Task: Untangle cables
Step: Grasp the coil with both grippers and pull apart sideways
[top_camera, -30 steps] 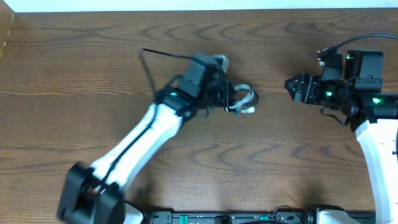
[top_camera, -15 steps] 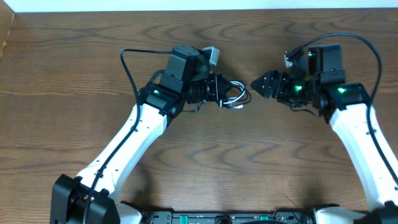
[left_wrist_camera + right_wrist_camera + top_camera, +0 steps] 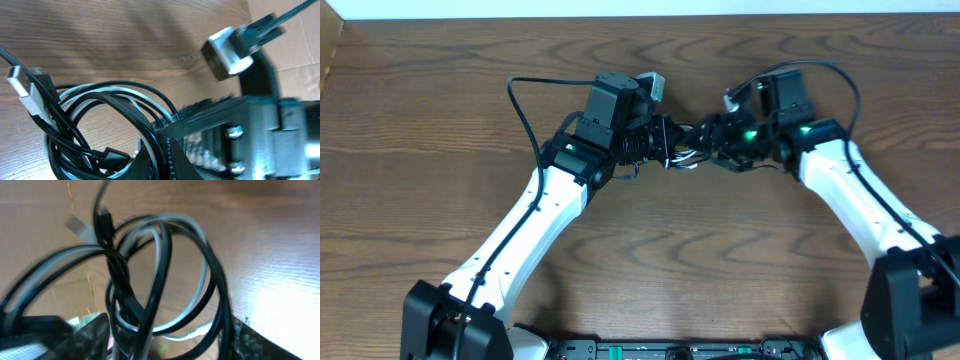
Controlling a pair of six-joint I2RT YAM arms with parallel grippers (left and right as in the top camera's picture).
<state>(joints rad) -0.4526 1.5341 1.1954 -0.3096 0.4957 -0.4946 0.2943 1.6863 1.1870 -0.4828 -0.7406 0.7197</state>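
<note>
Close against the right wrist lens, the cables (image 3: 118, 265) are seen as a blurred knot of black and white loops, held clear of the wood. The right gripper (image 3: 705, 135) is spread wide: its dark fingers (image 3: 60, 335) are cut off at the bottom corners of that view, and the bundle lies between them without being pinched. From the left wrist, only a black finger edge is made out at the bottom, crossed by the loops. The left gripper (image 3: 672, 142) is clenched on the cables, though the pinch itself is hidden by the cords. A white USB plug (image 3: 20, 82) is shown at far left. A silver connector (image 3: 227, 47) above a black body with screws is cut off at right, and that body belongs to the right gripper. Seen from overhead, both claws are found nose to nose over the middle of the table (image 3: 440, 60), with the bundle half hidden between them. Dark, strongly grained wood is spread beneath them. Beyond it, a tan panel (image 3: 290, 45) and a strip of white wall (image 3: 620, 6) are glimpsed
</note>
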